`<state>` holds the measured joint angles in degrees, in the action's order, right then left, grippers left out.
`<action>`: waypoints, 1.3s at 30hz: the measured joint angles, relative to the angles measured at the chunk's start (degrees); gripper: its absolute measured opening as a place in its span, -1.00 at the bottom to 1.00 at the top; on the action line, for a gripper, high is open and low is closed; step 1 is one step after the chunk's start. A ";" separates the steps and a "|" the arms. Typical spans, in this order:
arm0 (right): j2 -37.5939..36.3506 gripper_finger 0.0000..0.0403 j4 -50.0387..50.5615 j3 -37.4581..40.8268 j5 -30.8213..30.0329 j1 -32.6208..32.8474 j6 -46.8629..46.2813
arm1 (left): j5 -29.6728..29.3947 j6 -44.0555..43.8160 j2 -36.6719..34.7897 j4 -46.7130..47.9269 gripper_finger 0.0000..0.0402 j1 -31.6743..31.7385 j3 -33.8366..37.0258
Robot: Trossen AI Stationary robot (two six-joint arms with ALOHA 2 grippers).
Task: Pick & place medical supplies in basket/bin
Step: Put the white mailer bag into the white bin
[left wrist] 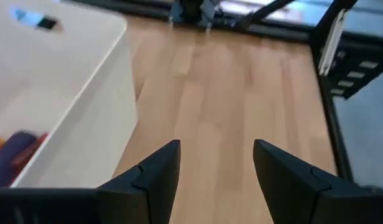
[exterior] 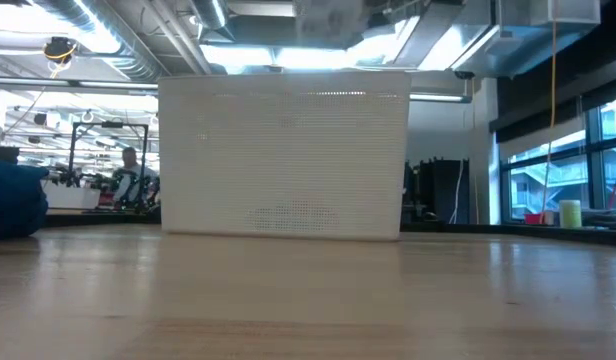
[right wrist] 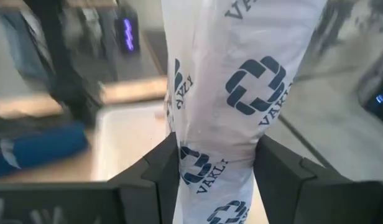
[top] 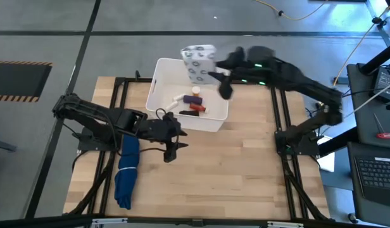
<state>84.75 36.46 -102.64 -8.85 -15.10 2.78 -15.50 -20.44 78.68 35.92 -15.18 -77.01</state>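
The white tub [top: 158,88] stands at the table's far edge, a little left of the middle, and its near wall [exterior: 283,155] fills the middle of the low view. Inside lie a white roll [top: 176,100], an orange vial [top: 195,90], a red tube [top: 198,108] and a black piece [top: 187,113]; a purple piece [left wrist: 11,155] shows in the left wrist view. My right gripper [top: 215,75] is shut on a white package printed with blue logos [top: 198,61] above the tub's far right corner. My left gripper [top: 171,149] hangs open over bare wood just near of the tub. My right gripper [right wrist: 216,155] pinches the white logo-printed package between its two fingers at a narrowed stretch of the wrapper [right wrist: 207,165]. The fingers come from the table's right side. The package is lifted clear, reaching out past the fingertips above the tub's far rim.
A long folded blue cloth [top: 127,171] lies on the table's left part beside my left arm, and its end [exterior: 13,200] shows in the low view. Bare wood [top: 233,164] spreads near and right of the tub. Black frame rails [top: 280,114] run along both sides.
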 joint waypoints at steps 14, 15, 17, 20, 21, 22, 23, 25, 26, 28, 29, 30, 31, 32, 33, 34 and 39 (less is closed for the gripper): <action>24.87 -0.19 3.41 -2.55 0.89 -13.09 9.44 | -3.11 -5.84 -2.59 19.01 -0.02 0.02 0.02; 25.91 -0.19 3.62 -2.55 0.73 -13.67 9.74 | -3.42 -5.84 -2.59 19.32 -0.02 0.04 0.02; 27.58 -0.19 4.25 -2.55 0.81 -14.47 10.92 | -4.35 -5.64 -2.57 20.13 -0.02 0.04 0.02; 29.05 -0.19 5.95 -2.59 1.28 -14.86 13.27 | -5.02 -3.96 -2.57 20.19 -0.02 0.04 0.02; 29.43 -0.19 6.86 -2.59 1.28 -14.86 14.19 | -5.03 -3.66 -2.57 20.19 -0.02 0.04 0.02; 29.73 -0.19 7.84 -2.59 1.30 -14.86 15.13 | -5.06 -3.32 -2.57 20.19 -0.02 0.07 0.02; 30.01 -0.19 8.67 -2.59 1.25 -14.86 16.05 | -5.07 -2.88 -2.57 20.17 -0.02 0.21 0.02; 30.24 -0.19 10.03 -2.64 1.19 -14.86 17.12 | -5.09 -2.28 -2.55 20.17 -0.02 0.55 0.02; 30.37 -0.19 10.89 -2.68 1.04 -14.86 17.47 | -5.10 -2.17 -2.55 20.17 -0.02 0.76 0.02; 30.80 -0.19 11.94 -2.68 0.93 -14.86 18.88 | -5.11 -2.13 -2.55 20.19 -0.02 1.34 0.02; 30.92 -0.18 11.92 -2.68 0.66 -14.86 19.49 | -5.10 -2.13 -2.55 20.20 -0.02 1.60 0.02; 30.93 -0.17 11.97 -2.68 0.68 -14.86 19.90 | -5.10 -2.13 -2.55 20.19 -0.02 1.86 0.02; 30.93 -0.16 12.11 -2.68 0.77 -14.86 20.06 | -5.10 -2.13 -2.55 20.19 -0.02 2.10 0.02; 30.98 -0.15 11.97 -2.68 0.70 -14.86 20.13 | -5.06 -2.13 -2.55 20.19 -0.02 2.34 0.02; 30.99 -0.14 11.64 -2.53 0.73 -14.86 20.22 | -4.98 -2.14 -2.55 20.21 -0.02 2.57 0.02; 30.99 -0.14 11.17 -2.15 0.74 -14.86 20.22 | -4.83 -2.13 -2.55 20.20 -0.02 2.71 0.02; 30.97 -0.13 10.88 -1.03 0.52 -14.89 20.20 | -3.99 -2.15 -2.55 20.21 -0.02 2.99 0.02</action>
<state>115.72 47.35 -103.67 -8.34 -29.99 22.98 -19.49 -22.59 76.14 56.14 -12.19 -76.99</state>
